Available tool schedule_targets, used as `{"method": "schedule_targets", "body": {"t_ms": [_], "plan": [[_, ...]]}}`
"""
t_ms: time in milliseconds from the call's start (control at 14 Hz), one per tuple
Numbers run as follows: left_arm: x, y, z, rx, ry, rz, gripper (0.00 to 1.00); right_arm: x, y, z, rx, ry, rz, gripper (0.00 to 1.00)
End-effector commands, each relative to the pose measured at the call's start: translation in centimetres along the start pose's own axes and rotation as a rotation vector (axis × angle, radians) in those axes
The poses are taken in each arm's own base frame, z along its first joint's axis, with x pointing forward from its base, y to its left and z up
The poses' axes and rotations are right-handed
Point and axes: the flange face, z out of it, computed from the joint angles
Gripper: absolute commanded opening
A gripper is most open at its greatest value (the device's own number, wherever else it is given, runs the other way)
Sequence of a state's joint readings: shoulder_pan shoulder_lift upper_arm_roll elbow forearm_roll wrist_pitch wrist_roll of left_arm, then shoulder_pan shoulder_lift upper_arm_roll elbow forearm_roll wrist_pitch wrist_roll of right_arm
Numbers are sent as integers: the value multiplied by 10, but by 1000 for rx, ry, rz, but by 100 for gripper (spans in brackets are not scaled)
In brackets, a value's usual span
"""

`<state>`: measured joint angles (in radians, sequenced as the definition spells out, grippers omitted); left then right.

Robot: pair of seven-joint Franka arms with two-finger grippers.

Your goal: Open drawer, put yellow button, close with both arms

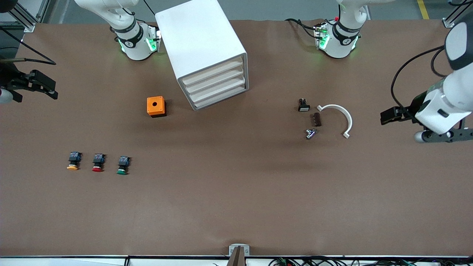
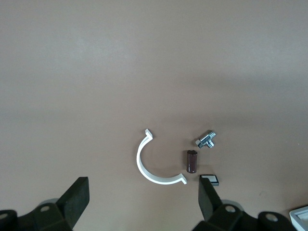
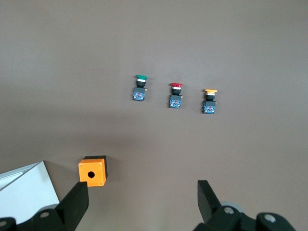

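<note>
While both arms hang wide at the table's ends, the cabinet (image 1: 207, 48) sits near the bases with all four drawers pushed in, the top drawer (image 1: 212, 71) shut, so nothing of any contents shows. Open brown table (image 1: 236, 207) spreads all around its front. Nearer the camera, toward the right arm's end, the yellow button (image 1: 73, 161) lies on its side, cap pointing at the camera, first in a row with the red button (image 1: 98, 162) and green button (image 1: 123, 165), well apart from the orange box (image 1: 156, 106). The right gripper (image 3: 142, 199) is released, fingers spread. The left gripper (image 2: 144, 202), also released, hangs beside a white clip (image 1: 340, 116), a brown block (image 1: 317, 119) and a metal fitting (image 1: 310, 133).
</note>
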<state>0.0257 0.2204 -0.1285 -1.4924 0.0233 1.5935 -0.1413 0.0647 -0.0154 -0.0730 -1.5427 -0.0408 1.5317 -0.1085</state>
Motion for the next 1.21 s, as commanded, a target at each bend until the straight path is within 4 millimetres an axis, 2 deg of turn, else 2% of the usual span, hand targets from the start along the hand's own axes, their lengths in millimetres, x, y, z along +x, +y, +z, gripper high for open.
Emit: {"method": "schedule_targets", "body": {"t_ms": [0, 143, 286, 429, 500, 571, 643, 857, 1143], "plan": [[11, 4, 8, 5, -10, 6, 100, 2, 6, -6, -11, 6, 3, 100], [20, 5, 23, 0, -18, 6, 100, 5, 7, -2, -15, 1, 6, 100], [36, 8, 47, -8, -19, 8, 100, 9, 8, -1, -20, 11, 6, 100], [49, 12, 68, -31, -18, 7, 100, 8, 17, -1, -54, 5, 15, 100], [53, 14, 77, -45, -21, 5, 100, 13, 15, 9, -58, -12, 8, 100], [57, 16, 85, -53, -26, -8, 100, 23, 14, 25, -63, -40, 4, 100], [59, 22, 92, -51, -38, -49, 100, 26, 19, 32, -64, -47, 11, 100], [57, 56, 106, -36, -62, -183, 100, 46, 36, 77, -100, -102, 24, 100], [51, 104, 128, -6, -97, -395, 100, 66, 93, 153, -108, -125, 89, 100]]}}
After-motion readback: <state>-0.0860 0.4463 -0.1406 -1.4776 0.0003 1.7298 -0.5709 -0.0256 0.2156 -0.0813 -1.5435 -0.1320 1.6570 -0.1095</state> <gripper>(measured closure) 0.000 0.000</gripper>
